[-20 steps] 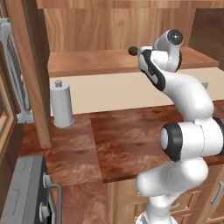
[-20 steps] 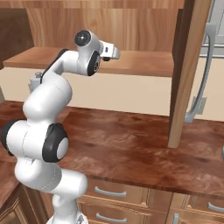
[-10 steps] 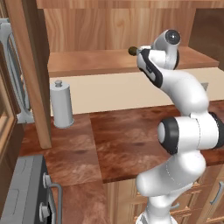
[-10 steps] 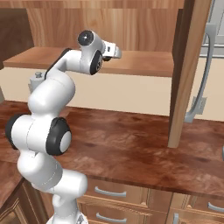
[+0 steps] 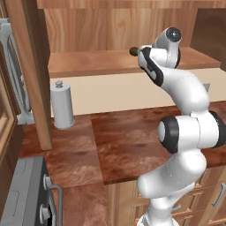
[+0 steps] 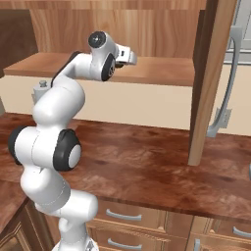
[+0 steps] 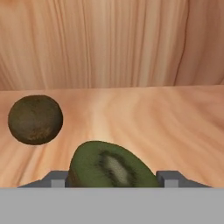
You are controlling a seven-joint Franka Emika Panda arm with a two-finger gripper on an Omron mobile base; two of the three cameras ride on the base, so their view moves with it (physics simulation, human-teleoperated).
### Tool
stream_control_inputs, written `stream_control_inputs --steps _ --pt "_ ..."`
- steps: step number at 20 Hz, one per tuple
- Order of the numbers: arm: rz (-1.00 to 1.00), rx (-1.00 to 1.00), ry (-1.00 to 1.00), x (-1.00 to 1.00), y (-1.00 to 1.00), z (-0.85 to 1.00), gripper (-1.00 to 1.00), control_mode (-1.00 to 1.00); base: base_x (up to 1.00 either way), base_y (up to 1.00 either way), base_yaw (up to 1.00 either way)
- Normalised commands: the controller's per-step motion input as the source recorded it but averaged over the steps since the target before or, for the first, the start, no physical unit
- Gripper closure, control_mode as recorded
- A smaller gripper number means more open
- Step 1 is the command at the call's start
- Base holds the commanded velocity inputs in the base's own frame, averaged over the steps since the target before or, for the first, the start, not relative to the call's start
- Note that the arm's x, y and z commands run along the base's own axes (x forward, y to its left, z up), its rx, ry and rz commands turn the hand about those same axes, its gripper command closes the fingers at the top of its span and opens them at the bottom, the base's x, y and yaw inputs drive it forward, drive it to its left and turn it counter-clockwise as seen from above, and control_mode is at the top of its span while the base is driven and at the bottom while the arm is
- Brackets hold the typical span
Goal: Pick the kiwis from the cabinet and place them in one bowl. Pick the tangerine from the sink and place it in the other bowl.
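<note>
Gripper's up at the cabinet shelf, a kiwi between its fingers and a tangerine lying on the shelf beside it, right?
Not quite: the fruit lying beside it is a second kiwi, dark olive-brown, not a tangerine. The hand view shows it on the cabinet shelf, apart from the nearer kiwi between the fingers of the gripper.

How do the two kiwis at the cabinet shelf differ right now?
The near kiwi shows a green cut face with a pale core; the far kiwi shows only dull brown skin. The near kiwi sits between the fingertips; the far kiwi lies apart, off to one side. Only the far kiwi rests on the light wood shelf.
</note>
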Motion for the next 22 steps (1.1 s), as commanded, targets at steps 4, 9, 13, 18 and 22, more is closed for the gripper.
stream_control_inputs --steps 4,9,13,18,22 --pt "0.0 0.0 -0.01 0.0 0.0 0.0 1.0 -1.0 0.0 0.0 0.0" --pt "0.0 0.0 -0.11 0.0 -0.02 0.0 1.0 -1.0 0.0 0.0 0.0" --pt "0.0 0.0 -0.14 -0.09 -0.11 0.03 1.0 -1.0 0.0 0.0 0.0" --pt "0.0 0.01 -0.03 -0.44 -0.3 0.36 1.0 -1.0 0.0 0.0 0.0" --pt "0.0 0.0 -0.11 -0.55 -0.2 0.29 1.0 -1.0 0.0 0.0 0.0"
